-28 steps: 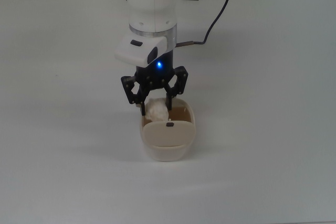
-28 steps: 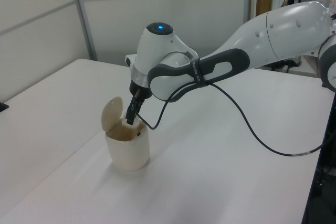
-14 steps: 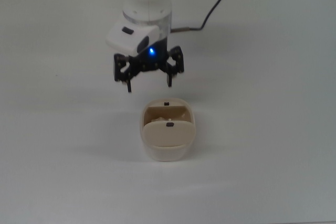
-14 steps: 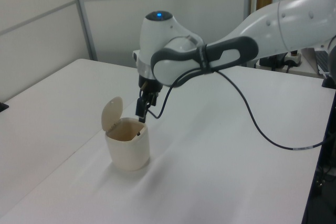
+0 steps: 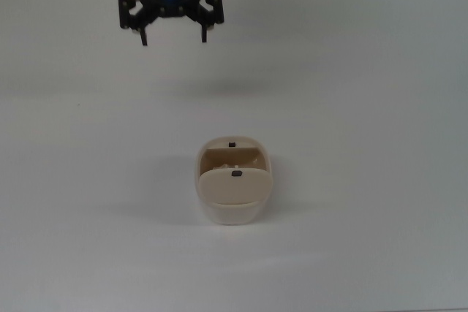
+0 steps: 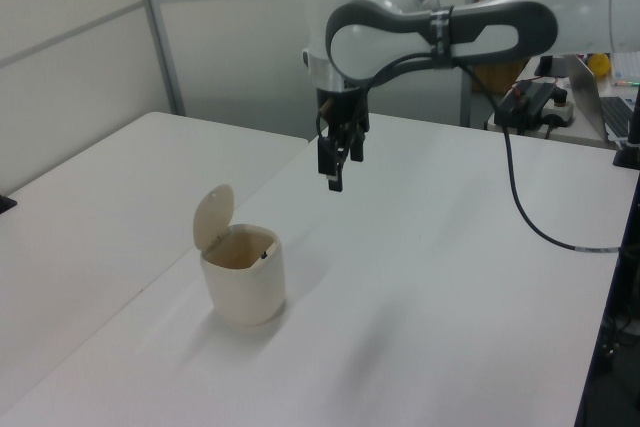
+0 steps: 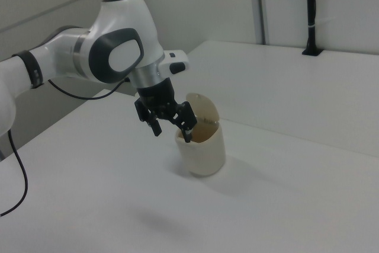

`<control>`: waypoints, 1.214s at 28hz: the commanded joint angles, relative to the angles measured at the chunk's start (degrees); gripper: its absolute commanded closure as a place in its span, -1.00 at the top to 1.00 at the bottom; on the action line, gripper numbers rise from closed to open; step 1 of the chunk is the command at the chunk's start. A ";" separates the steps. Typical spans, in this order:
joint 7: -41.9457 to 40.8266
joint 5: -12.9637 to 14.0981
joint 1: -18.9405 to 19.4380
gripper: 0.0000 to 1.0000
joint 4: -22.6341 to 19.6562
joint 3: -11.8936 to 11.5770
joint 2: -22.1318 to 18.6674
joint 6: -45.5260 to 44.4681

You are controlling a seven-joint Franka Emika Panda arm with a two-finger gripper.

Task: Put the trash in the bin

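Beige bin (image 5: 232, 193) with flap up, inside mostly hidden, tool (image 5: 172, 36) spread wide, empty, arm cropped.

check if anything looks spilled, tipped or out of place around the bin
Nothing stands out. The bin stands upright on the white table with its flap lid tilted open, and no trash lies around it. The gripper hangs open and empty, well clear of the bin.

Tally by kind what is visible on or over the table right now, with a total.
Beige bin, flap lid up: 1
Robot gripper, open and empty, above the table: 1
Loose paper trash on the table: 0
Total: 2
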 commanded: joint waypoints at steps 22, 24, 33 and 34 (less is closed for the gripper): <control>1.71 -0.83 -0.03 1.00 -1.00 -1.99 -3.32 -6.25; 1.71 -0.83 -0.03 1.00 -1.00 -1.99 -3.32 -6.34; 1.71 -0.83 -0.12 1.00 -1.00 -2.08 -3.32 -7.04; 1.71 -0.83 -0.12 1.00 -1.00 -2.16 -3.32 -7.21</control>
